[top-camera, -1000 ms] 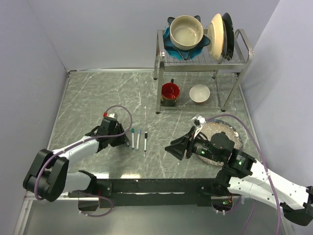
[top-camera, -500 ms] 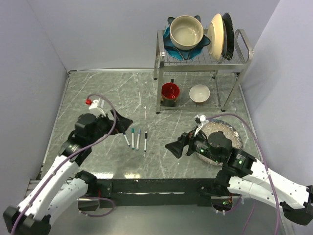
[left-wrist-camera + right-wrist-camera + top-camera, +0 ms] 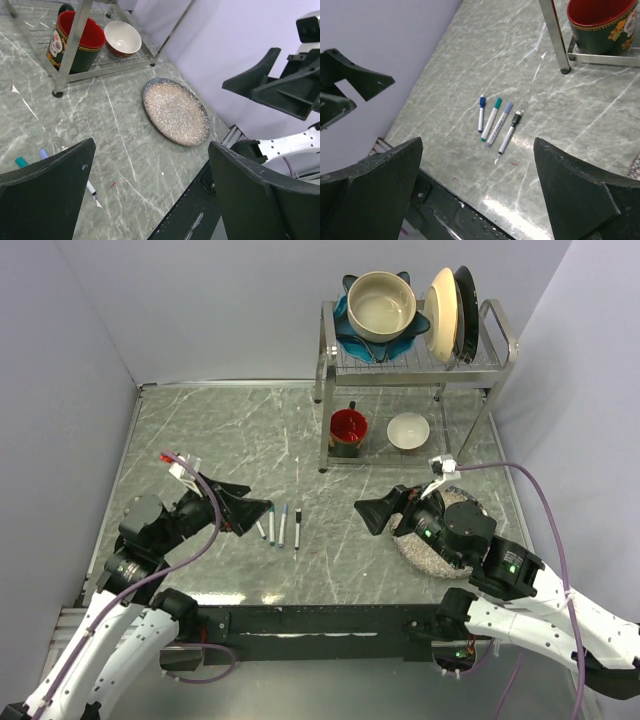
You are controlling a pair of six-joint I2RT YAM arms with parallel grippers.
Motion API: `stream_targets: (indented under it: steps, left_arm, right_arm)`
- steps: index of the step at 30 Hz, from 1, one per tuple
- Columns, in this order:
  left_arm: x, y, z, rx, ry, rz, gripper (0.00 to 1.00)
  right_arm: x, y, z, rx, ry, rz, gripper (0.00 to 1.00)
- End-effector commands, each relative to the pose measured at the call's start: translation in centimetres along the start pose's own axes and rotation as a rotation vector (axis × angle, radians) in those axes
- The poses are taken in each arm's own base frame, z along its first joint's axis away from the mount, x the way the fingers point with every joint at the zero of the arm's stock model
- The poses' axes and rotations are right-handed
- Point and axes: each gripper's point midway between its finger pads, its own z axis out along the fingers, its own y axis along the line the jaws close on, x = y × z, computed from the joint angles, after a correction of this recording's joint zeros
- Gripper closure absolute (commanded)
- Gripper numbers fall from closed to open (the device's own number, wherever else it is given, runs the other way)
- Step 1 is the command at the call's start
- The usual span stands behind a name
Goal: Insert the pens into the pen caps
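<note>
Hovering empty with fingers spread, the left gripper (image 3: 250,506) and right gripper (image 3: 373,513) flank the pens (image 3: 283,525), packed together on the bench (image 3: 200,430) at the left's 3 o'clock, so pinching one may scatter its neighbours.

A lab cell staged as a kitchen: plain walls (image 3: 200,310), marble-look table (image 3: 220,430), dish rack (image 3: 420,367) of crockery.

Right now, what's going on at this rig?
Neither arm holds anything. The left gripper and the right gripper both hover open above the table, pointing toward each other. The pens lie side by side on the table between them, closest to the left gripper; all four appear capped.
</note>
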Motion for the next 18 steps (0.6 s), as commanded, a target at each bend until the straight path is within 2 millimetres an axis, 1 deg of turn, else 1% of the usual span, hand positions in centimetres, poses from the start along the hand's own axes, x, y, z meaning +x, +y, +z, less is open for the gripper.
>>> stream_targets:
  steps: [1,7,11,18]
  left_arm:
    - [-0.41,-1.24,-0.40,0.061,-0.011,0.055,0.01]
    - [-0.32,-1.61,-0.87,0.077,-0.026,0.052,0.01]
    - [-0.26,-1.56,-1.06,0.072,-0.028,0.050,0.01]
    - [-0.29,-1.66,-1.10,0.076,-0.028,0.047,0.01]
  right_arm:
    - [-2.06,1.47,0.32,-0.053,-0.086,0.057,0.00]
    - [-1.94,1.54,0.89,-0.035,-0.073,0.066,0.00]
    - [-1.89,2.07,0.88,-0.056,-0.058,0.059,0.00]
    - [-1.95,2.20,0.59,-0.077,-0.071,0.065,0.00]
